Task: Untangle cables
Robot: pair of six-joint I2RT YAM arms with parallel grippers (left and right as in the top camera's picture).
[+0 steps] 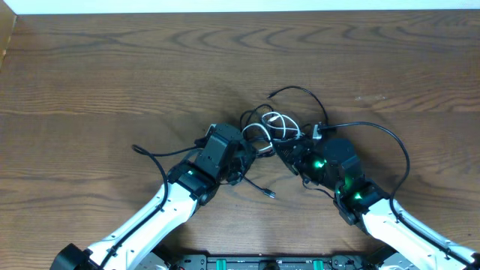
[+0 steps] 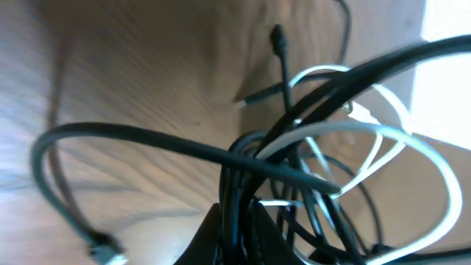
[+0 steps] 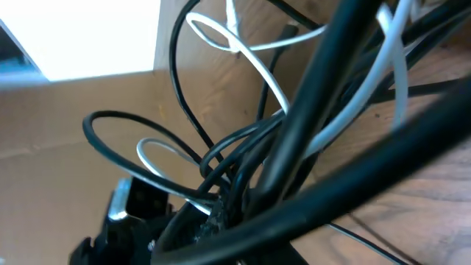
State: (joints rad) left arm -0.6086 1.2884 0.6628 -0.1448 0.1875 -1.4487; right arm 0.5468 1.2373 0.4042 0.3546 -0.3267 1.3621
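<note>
The cables [image 1: 275, 126] lie as one tangle of thin black cords and a white cord [image 1: 280, 122] at the table's middle. My left gripper [image 1: 253, 147] meets the bunch from the left and my right gripper [image 1: 291, 152] from the right. In the left wrist view the left gripper [image 2: 239, 224] is shut on a few black strands, with white loops [image 2: 412, 140] beyond. In the right wrist view the right gripper [image 3: 234, 215] is shut on a knot of black strands crossed by the white cord [image 3: 243, 51]. Its fingertips are hidden by cable.
One black end with a small plug [image 1: 269, 193] trails toward the front between the arms. A thicker black cable [image 1: 394, 142] arcs over the right arm. The wooden table [image 1: 112, 67] stretches out behind the tangle to a pale back edge.
</note>
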